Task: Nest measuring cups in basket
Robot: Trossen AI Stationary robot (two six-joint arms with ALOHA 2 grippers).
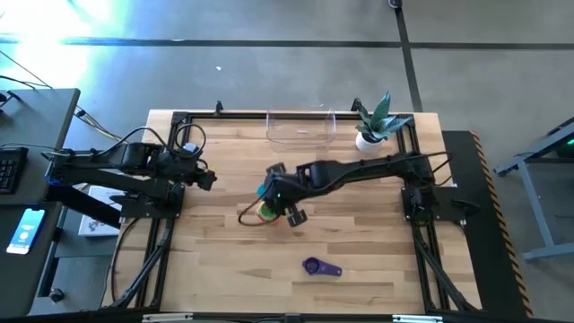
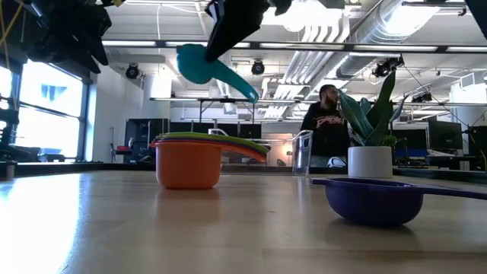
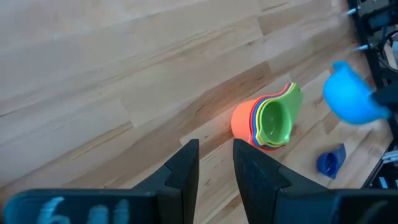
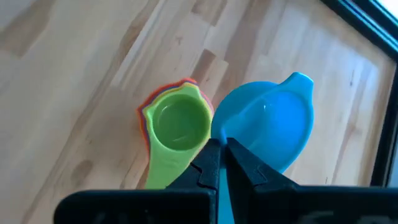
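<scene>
plant (image 1: 373,117) in white pot (image 1: 368,139): table's (image 1: 224,260) far right corner | person (image 2: 326,120): room behind, dark top | phone (image 1: 25,231): lit, left side desk | keyboard (image 1: 11,169): same desk

The right arm reaches from its base on the right side in toward the middle of the desk, wrist bent downward. Its end effector (image 4: 219,163) hangs above the desk surface with both fingers pressed together, pinching the handle of a light blue measuring cup (image 4: 267,127).

The left arm is folded back by its base on the left side, and its end effector (image 3: 216,168) has its fingers slightly apart, holding nothing.
</scene>
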